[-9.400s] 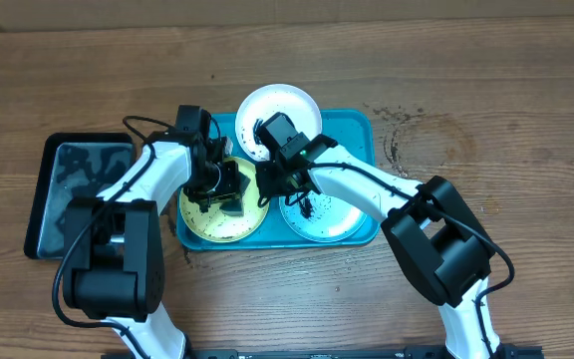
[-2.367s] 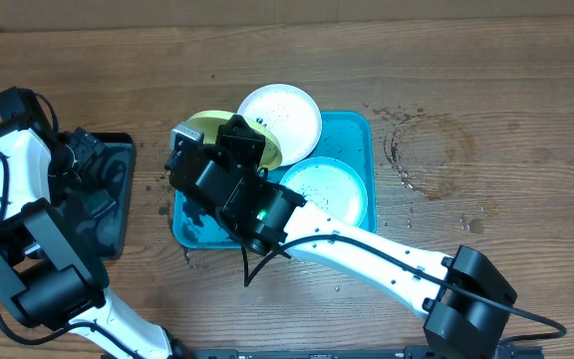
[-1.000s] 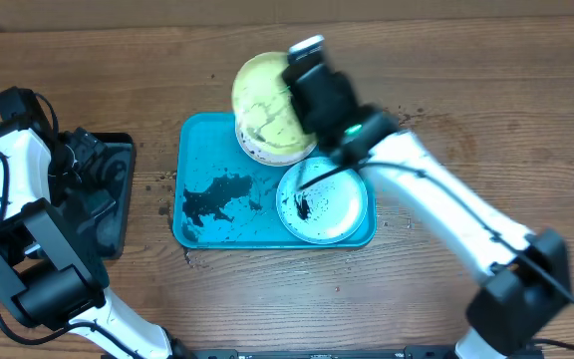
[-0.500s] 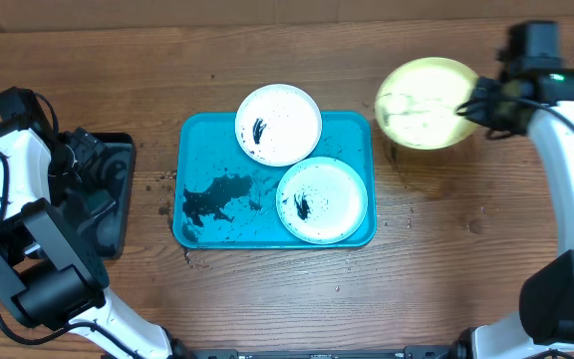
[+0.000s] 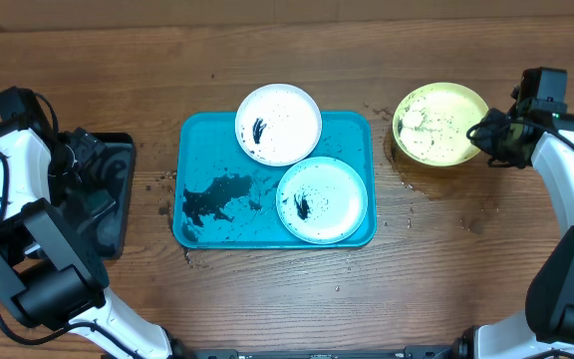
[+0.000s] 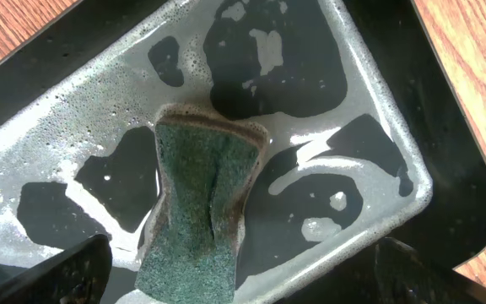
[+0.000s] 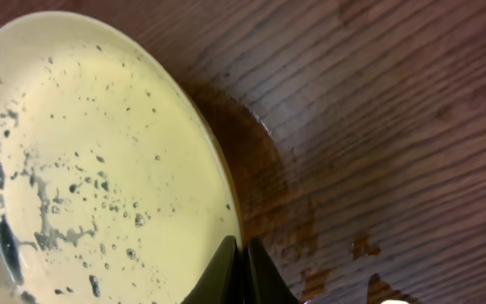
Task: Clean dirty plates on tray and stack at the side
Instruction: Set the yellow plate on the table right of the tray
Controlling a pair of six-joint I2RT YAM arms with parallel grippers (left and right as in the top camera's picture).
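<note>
Since half a second ago, my right arm [image 5: 566, 170] has brought the yellow plate [image 5: 439, 123] down toward the counter [image 5: 446, 259], right of the blue tray [image 5: 199, 150]. My right jaws pinch its rim. The white plate [image 5: 278, 124] and the blue plate [image 5: 322, 200] sit on the tray, both with black specks. My left jaws are wide open over the sponge [image 6: 201, 203] in the soapy black tray [image 6: 445, 135].

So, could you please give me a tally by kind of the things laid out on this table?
Plates: 3 (white plate, pale blue plate, yellow-green plate)
Trays: 2 (turquoise tray, black tray)
Sponges: 1 (green sponge)
Total: 6
</note>
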